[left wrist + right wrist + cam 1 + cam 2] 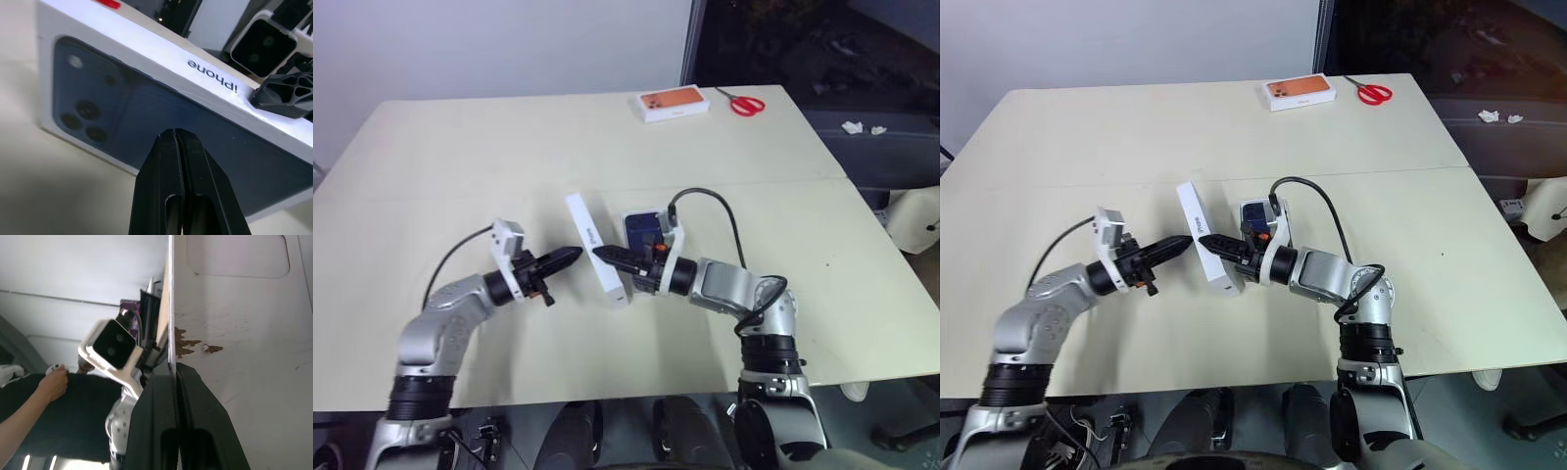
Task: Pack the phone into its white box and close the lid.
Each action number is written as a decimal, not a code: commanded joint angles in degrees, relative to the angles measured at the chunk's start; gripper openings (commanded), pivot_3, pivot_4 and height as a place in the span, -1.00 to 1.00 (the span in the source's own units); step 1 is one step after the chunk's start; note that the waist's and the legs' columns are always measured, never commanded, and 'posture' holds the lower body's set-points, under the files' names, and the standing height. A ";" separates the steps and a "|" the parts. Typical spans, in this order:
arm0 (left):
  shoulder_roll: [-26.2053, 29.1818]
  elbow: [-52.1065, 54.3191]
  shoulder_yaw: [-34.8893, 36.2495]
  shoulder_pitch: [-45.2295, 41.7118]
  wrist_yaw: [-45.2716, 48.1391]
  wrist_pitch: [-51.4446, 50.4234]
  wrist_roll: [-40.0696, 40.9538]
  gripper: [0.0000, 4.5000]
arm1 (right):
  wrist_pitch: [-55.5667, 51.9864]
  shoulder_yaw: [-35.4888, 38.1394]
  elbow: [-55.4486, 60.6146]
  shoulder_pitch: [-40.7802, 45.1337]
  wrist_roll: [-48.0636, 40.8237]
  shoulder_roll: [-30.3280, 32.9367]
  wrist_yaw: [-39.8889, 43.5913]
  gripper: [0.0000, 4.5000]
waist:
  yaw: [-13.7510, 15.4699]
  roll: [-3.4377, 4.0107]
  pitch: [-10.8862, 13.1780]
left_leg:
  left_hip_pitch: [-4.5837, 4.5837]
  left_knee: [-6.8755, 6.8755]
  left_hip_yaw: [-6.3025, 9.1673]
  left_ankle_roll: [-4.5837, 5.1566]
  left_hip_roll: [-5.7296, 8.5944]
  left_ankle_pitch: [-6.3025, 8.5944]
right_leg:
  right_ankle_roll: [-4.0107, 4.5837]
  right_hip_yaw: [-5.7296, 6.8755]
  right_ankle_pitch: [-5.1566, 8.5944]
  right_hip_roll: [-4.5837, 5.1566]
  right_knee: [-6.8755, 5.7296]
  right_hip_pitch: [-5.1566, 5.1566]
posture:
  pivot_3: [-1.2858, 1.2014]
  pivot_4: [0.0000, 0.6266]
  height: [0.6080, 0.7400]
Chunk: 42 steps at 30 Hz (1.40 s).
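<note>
The lid (599,253) stands on its long edge mid-table, its printed phone picture (146,117) turned toward my left arm and its white inside (244,333) toward my right arm. My left gripper (576,256) is shut, with its tips against the printed face. My right gripper (598,253) is shut on the lid's upper wall. Just behind my right gripper lies the dark blue phone (641,227) inside the white box (628,216), partly hidden by the wrist.
An orange-topped box (673,104) and red scissors (744,103) lie at the table's far edge. A seam crosses the beige table (460,157). A person's hand (54,381) shows in the right wrist view, beyond the table.
</note>
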<state>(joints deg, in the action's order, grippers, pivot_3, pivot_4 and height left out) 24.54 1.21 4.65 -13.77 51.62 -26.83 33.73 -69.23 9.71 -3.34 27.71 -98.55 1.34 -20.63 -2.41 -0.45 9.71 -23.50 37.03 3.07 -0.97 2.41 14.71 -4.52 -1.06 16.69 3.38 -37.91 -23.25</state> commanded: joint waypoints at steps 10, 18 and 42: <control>-5.16 -7.80 -3.80 -4.37 0.35 6.76 -4.97 -1.00 | 3.63 -4.17 5.81 3.34 14.58 13.04 17.36 0.72 | 0.13 -0.01 0.00 | 0.00 0.04 -0.02 0.02 0.00 0.01 | -0.01 0.00 0.00 -0.02 0.00 0.02 | 0.03 -0.52 1.00; -11.06 -11.51 -5.58 -8.30 -0.56 8.99 -6.79 -1.00 | 16.62 -16.26 7.36 11.99 46.52 35.21 46.83 0.72 | 1.28 -0.06 0.03 | -0.01 0.13 -0.02 0.09 -0.01 0.05 | -0.05 0.04 0.02 -0.10 0.06 0.07 | 0.03 -0.52 1.00; 0.01 4.04 -3.14 0.33 1.07 -1.05 -3.68 -1.00 | 48.22 -23.59 0.33 8.08 85.78 40.84 69.74 -0.99 | 1.69 -0.14 0.10 | 0.00 0.11 0.00 0.05 -0.04 0.04 | -0.04 0.00 0.02 0.00 0.08 0.05 | 0.03 -0.52 1.00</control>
<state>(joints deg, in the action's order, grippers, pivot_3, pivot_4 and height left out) 24.05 2.54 1.19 -13.68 52.05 -27.11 28.39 -22.61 -15.29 -3.64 35.87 -13.50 42.74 48.46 -0.72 -0.59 9.81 -23.51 37.15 3.07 -0.92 2.38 14.75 -4.56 -1.06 16.70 3.38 -37.82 -23.19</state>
